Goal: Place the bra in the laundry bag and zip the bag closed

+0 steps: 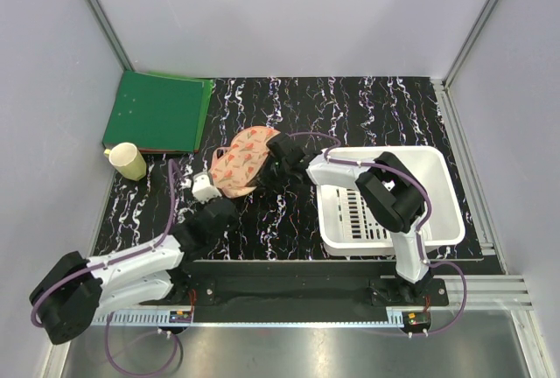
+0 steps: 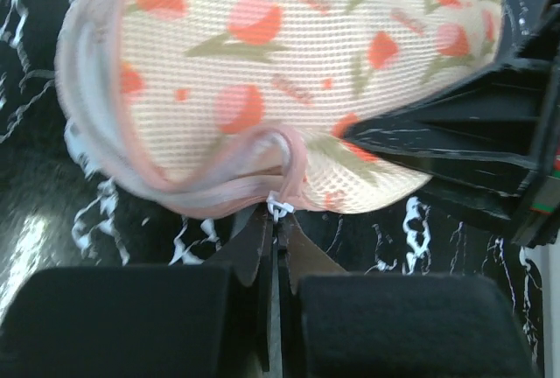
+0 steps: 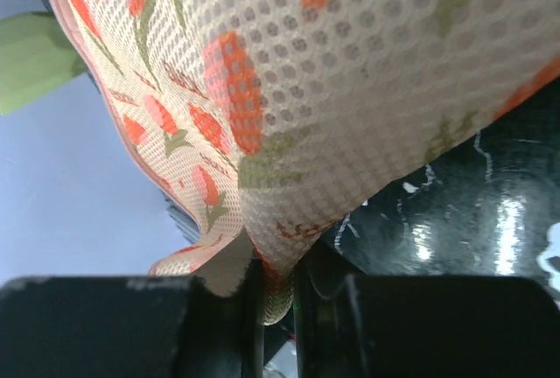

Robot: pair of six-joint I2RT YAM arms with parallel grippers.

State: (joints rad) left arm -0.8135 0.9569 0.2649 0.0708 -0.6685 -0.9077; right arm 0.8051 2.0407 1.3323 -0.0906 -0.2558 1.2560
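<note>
Black marbled desk (image 1: pixel 289 220) lay under everything. White slotted basket (image 1: pixel 437 168) sat right of laundry bag (image 1: pixel 241 161), not touching it. Peach mesh laundry bag was bent and partly lifted, halves folded together. No bra visible; probably inside bag. Bag's right fabric edge was pinched by right gripper (image 3: pixel 278 273), nearly closed. At bag's near pink seam, left gripper (image 2: pixel 276 220) clamped fully on small white zip pull (image 2: pixel 277 206). Loading judged done; zipping remained, zip extent unclear.

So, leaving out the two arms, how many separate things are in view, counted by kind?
laundry bag: 1
white slotted basket: 1
pale yellow cup: 1
green folder: 1
Total: 4
</note>
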